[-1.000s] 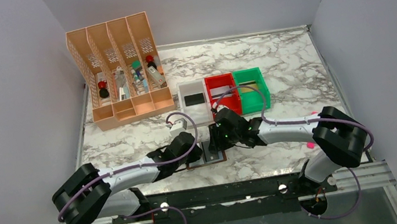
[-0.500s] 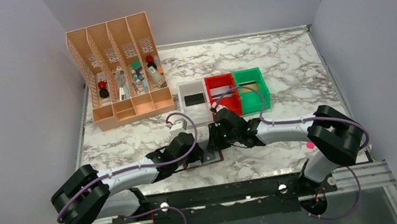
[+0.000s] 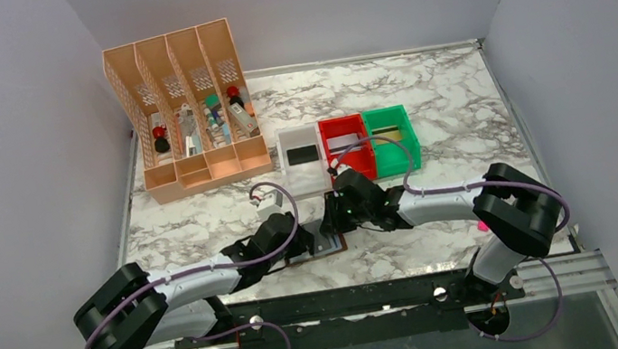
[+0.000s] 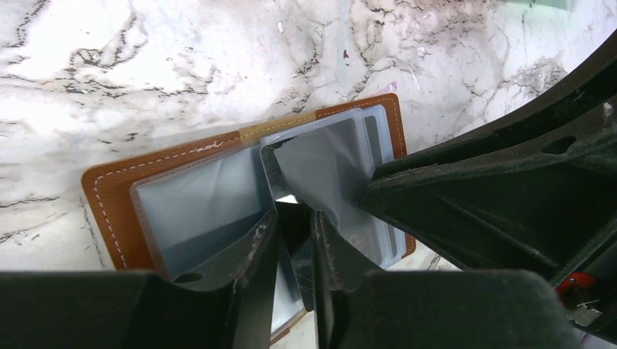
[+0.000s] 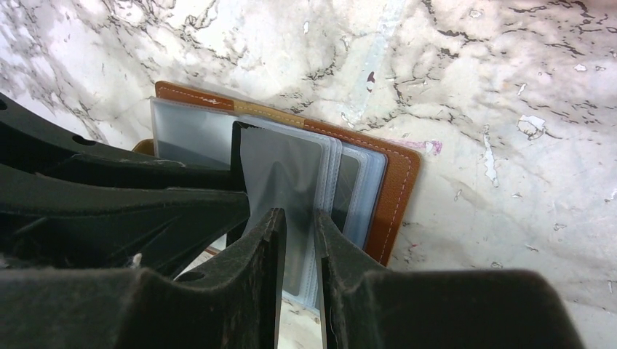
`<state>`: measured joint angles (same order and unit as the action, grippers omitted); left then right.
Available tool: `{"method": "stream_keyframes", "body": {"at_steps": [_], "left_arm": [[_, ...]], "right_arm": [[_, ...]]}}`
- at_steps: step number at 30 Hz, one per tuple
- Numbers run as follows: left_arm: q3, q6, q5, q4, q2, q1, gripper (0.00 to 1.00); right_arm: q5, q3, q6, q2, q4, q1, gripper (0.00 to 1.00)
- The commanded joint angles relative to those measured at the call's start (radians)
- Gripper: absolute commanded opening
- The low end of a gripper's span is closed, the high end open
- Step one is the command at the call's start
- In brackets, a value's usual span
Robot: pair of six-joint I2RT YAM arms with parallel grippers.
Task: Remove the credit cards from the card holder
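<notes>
Back left: a peach plastic desk organiser (image 3: 187, 109) with four upright slotted compartments, small items lying in their bases.
Left gripper (image 4: 293, 218): low over the table, jaws drawn close together and closing on the lower edge of a dark-edged leaf that rises from the holder's middle. I cannot tell whether that dark edge is sleeve or card.
Task's thing: the small flat brown leather-like folding card holder (image 4: 105, 193) lies open on the marble near the front edge, between the two grippers, inner face up.
Sleeves: shiny grey-blue clear plastic sleeves (image 4: 196, 203) cover both halves; one leaf is lifted at the fold.
Credit cards: a dark flat card (image 5: 348, 185) shows through a sleeve on the holder's right half.
Right gripper (image 5: 297, 217): jaws narrow, pinching the lifted grey sleeve leaf, which runs down between its fingers; it is right beside the left gripper.
Bins: a white plastic bin (image 3: 303, 171), a red one (image 3: 350, 164) and a green one (image 3: 394, 158) stand in a touching row behind the holder.
Surface: white-and-grey marble-patterned table (image 3: 441, 101).
</notes>
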<state>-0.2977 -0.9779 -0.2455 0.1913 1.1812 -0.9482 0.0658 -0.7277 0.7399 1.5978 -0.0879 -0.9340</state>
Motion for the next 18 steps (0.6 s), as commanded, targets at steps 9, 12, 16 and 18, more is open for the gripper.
{"method": "stream_keyframes", "body": {"at_steps": [9, 12, 16, 18], "left_arm": [[0.056, -0.017, 0.071, 0.017, -0.016, 0.038, 0.04], [0.054, -0.019, 0.044, -0.028, -0.043, 0.042, 0.00], [0.038, 0.003, 0.010, -0.103, -0.084, 0.046, 0.00], [0.032, 0.015, -0.003, -0.131, -0.099, 0.049, 0.00]], "right_arm": [[0.003, 0.045, 0.004, 0.042, 0.091, -0.005, 0.27], [-0.010, 0.043, 0.006, 0.041, 0.098, -0.005, 0.27], [-0.019, 0.040, 0.009, 0.041, 0.105, -0.005, 0.27], [-0.023, 0.040, 0.010, 0.042, 0.105, -0.005, 0.27]]}}
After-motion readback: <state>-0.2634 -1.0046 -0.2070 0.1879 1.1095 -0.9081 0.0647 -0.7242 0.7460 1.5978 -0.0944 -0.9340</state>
